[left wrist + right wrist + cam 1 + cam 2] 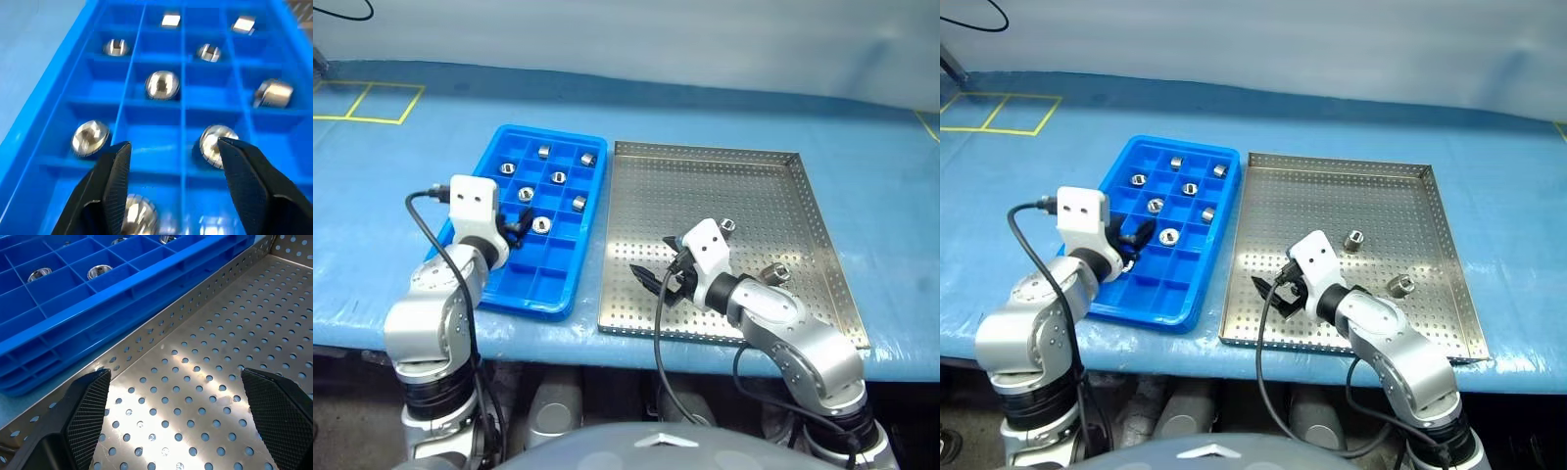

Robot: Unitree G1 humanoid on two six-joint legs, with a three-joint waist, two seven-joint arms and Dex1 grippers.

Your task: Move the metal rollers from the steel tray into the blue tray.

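Rollers (1354,239): two on steel tray (1430,211) (blue tray (1126,166): nine)

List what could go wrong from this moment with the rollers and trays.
1. The left gripper is open low over the blue tray, with rollers close by its fingers; pulling out carelessly might knock one from its compartment.
2. Two rollers remain in the steel tray. The one nearer the right rim lies behind the open right gripper; the forearm might nudge it.
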